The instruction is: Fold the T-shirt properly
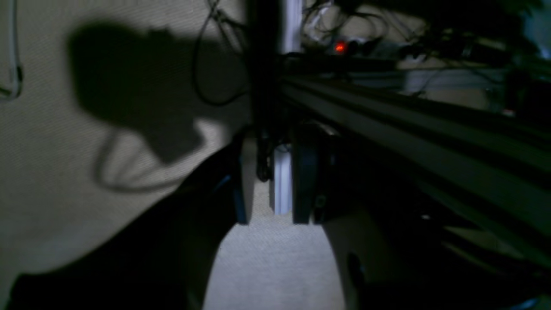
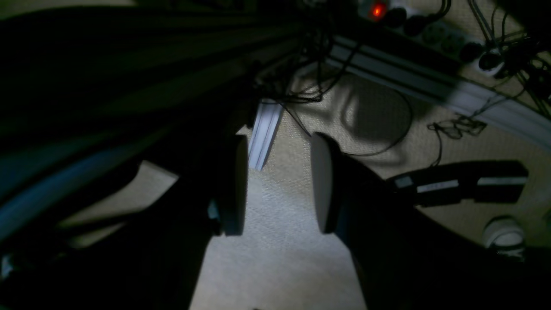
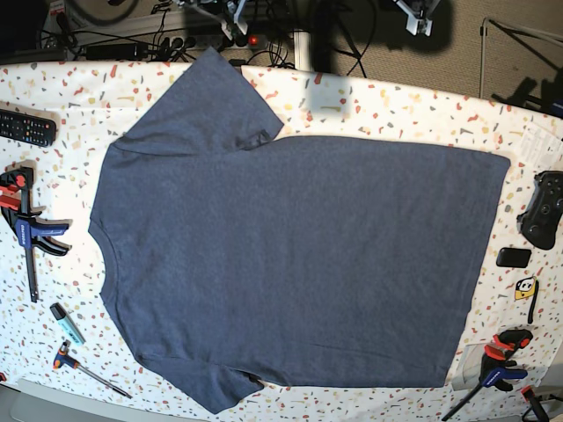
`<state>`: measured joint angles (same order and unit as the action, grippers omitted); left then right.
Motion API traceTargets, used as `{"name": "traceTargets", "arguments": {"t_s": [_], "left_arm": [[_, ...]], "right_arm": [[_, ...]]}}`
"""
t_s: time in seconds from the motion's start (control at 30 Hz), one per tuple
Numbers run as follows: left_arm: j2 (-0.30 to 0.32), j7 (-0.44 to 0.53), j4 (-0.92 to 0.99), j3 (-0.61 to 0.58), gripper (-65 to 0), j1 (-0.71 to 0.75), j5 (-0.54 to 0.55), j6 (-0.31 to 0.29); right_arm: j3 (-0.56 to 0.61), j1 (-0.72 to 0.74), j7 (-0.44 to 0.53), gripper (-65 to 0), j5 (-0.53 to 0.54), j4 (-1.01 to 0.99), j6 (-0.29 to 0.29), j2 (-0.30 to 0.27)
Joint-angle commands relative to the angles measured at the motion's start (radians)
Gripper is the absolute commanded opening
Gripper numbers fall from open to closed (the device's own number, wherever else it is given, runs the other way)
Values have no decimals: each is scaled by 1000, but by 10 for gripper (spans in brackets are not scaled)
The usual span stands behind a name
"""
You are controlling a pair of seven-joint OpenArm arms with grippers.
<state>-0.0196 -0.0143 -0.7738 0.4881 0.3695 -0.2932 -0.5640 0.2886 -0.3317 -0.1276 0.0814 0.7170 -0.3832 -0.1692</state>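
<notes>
The T-shirt point(image 3: 290, 264) lies spread flat on the terrazzo-patterned table point(image 3: 387, 110), plain side up, collar toward the left of the base view and hem toward the right, one sleeve pointing up toward the far edge and the other down toward the near edge. No fold is made yet, so I judge the task to be at its very start.

My left hand point(image 1: 269, 181) and my right hand point(image 2: 277, 185) both stand part open, with a clear gap between the pads and nothing held. Each wrist view shows only carpeted floor, cables and the frame rail point(image 1: 409, 129) beyond the fingers, so both hands hang off past the far edge of the table, well apart from the shirt.

The next move, as I see it, calls for bringing both hands in over the cloth and pinching one long edge at two places, say near the far sleeve and near the far corner of the hem, to carry that side over toward the middle. The cloth lies thin and flat, so the pads must get under a single layer cleanly.

Around the shirt: a remote control point(image 3: 26, 128) and a bar clamp point(image 3: 26, 230) on the left, a highlighter point(image 3: 66, 322) and a small T-handled tool point(image 3: 88, 369) near the lower left corner, a game controller point(image 3: 543, 209) and a second clamp point(image 3: 493, 369) on the right. None touches the shirt, but the clamps and the controller crowd the margins where a sweeping arm could catch.
</notes>
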Motion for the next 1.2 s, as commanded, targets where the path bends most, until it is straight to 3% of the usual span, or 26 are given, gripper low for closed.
{"name": "traceTargets", "arguments": {"t_s": [0.0,0.13,0.33,0.43,0.63,0.87,0.97,1.17], "left_arm": [[6,0,-38,1,-508,24,6,-6],[6,-24,-177,1,-508,93,6,-6],[6,-40,-404,1,-508,206,6,-8],[11,-79,-520,1,-508,250,6,-23],[87,-149,-757,1,-508,333,6,-40],[197,-172,-1056,1,-508,428,6,-43],[229,-172,-1189,1,-508,455,6,-48],[298,-172,-1366,-7,-508,446,5,-96]], "right_arm": [[0,-40,6,-420,0,43,-10,-22],[0,-182,6,-420,13,241,14,-100],[-1,-395,0,-420,68,555,106,-256],[-5,-500,-16,-420,66,711,184,-336],[-120,-719,-101,-420,-62,1029,251,-445],[-367,-900,-141,-420,-109,1324,279,-499],[-478,-921,-195,-420,-108,1410,287,-499],[-629,-917,-197,-420,-109,1484,286,-502]]}}
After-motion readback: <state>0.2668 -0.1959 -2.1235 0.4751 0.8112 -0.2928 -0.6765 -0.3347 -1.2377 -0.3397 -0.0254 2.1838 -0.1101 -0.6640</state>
